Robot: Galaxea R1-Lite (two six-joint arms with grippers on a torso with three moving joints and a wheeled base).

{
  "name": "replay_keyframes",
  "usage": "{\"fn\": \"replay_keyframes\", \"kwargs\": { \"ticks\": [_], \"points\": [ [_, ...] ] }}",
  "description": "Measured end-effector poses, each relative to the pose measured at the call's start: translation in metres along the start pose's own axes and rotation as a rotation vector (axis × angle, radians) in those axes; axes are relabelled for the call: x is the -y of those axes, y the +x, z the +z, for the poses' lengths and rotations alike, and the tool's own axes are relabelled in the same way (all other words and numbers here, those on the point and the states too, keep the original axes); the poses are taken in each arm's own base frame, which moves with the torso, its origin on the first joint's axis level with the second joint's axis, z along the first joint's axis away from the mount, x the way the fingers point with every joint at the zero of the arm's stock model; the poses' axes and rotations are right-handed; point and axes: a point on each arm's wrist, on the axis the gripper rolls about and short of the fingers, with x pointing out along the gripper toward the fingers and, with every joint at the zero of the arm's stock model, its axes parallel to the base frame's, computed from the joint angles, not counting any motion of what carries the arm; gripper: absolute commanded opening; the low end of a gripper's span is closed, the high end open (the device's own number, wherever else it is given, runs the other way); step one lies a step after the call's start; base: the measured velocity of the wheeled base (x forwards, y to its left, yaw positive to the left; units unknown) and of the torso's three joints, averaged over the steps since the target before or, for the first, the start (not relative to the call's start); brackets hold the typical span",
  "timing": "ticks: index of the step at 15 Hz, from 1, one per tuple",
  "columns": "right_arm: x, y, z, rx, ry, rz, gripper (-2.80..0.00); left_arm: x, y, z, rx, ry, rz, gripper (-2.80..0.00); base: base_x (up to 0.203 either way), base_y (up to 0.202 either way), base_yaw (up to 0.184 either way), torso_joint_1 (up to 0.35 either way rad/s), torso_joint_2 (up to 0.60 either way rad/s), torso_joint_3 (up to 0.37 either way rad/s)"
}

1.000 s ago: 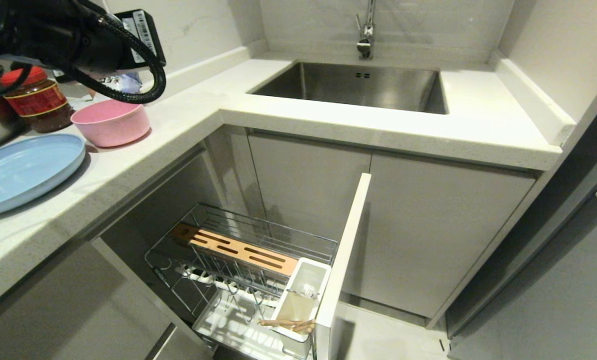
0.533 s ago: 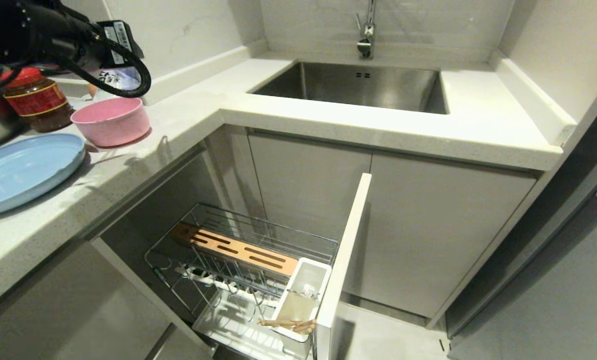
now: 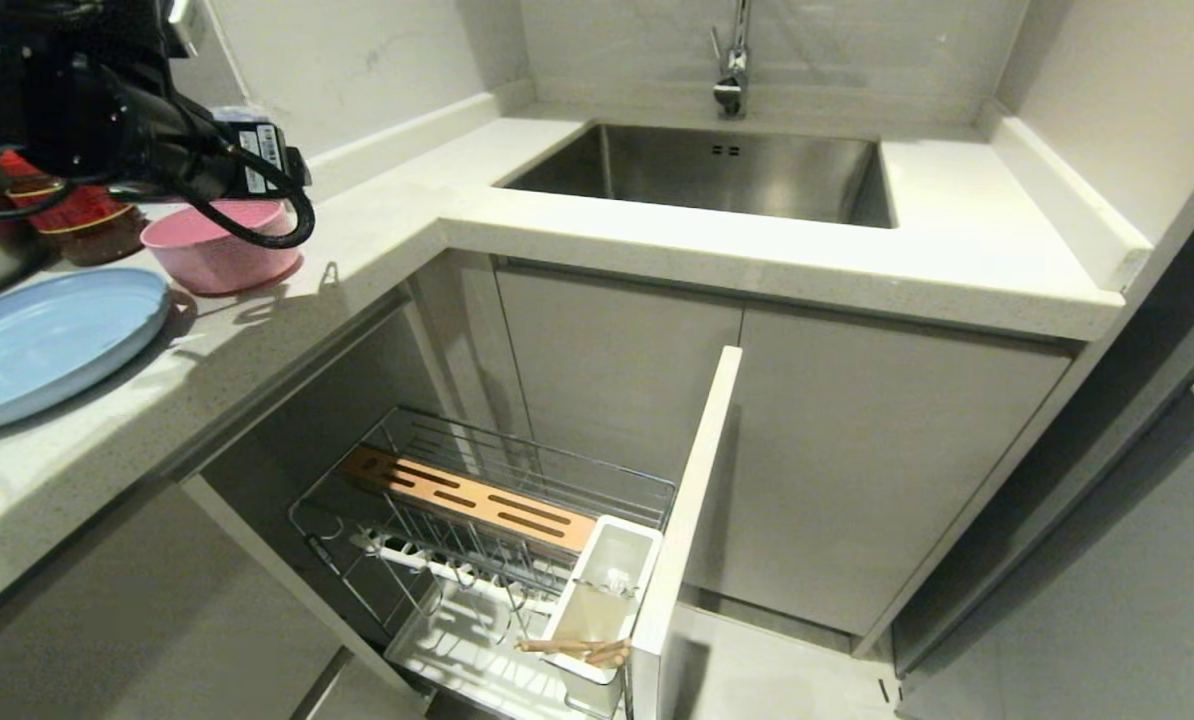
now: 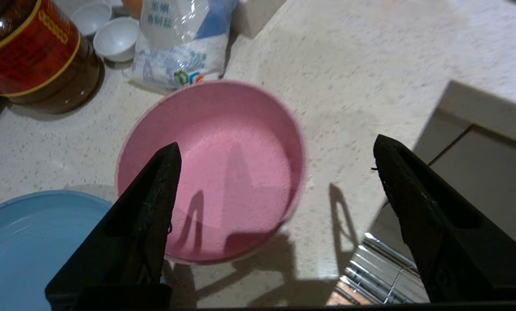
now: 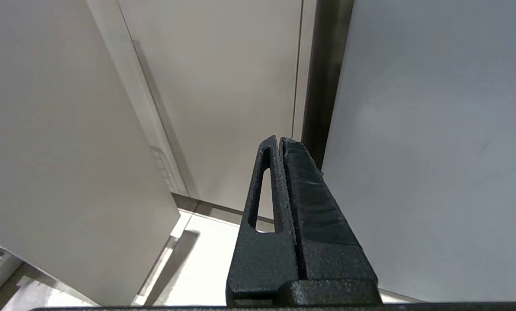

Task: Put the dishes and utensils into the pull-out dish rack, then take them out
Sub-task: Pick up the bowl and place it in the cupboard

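Loading step: left hand (image 4: 275, 160) poised wide open and empty above the pink bowl (image 4: 223, 172).
Bowl sits on the worktop (image 3: 377, 230) beside the blue plate (image 3: 47, 345); next, lower and pinch its rim, probably for the rack (image 3: 477, 520). Right hand (image 5: 279, 144) parked, closed.

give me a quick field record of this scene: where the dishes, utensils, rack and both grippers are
pink bowl: round pink plastic bowl on the counter, empty
blue plate: light-blue oval plate on the counter beside the bowl
chopsticks: light-wood chopsticks in the white utensil cup
rack: chrome wire pull-out rack, pulled out
left gripper: left gripper open, above the bowl
right gripper: right gripper shut, parked by the cabinets
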Motion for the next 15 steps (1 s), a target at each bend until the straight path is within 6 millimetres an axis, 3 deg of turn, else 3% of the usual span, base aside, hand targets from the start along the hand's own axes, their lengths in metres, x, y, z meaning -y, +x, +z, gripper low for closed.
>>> {"fn": "replay_keyframes", "kwargs": {
  "ticks": [13, 14, 15],
  "points": [
    [0.0, 0.0, 0.0, 0.0, 0.0, -0.001, -2.8, 0.005, 0.032, -0.022, -0.118, 0.022, -0.086, 0.0, 0.0, 0.0, 0.0, 0.0, 0.0, 0.0],
    [0.0, 0.0, 0.0, 0.0, 0.0, -0.001, -2.8, 0.003, 0.035, -0.022, -0.122, 0.02, -0.078, -2.8, 0.0, 0.0, 0.0, 0.0, 0.0, 0.0],
    [0.0, 0.0, 0.0, 0.0, 0.0, -0.001, -2.8, 0.001, 0.037, -0.023, -0.123, 0.019, -0.072, -2.8, 0.0, 0.0, 0.0, 0.0, 0.0, 0.0]
  ]
}}
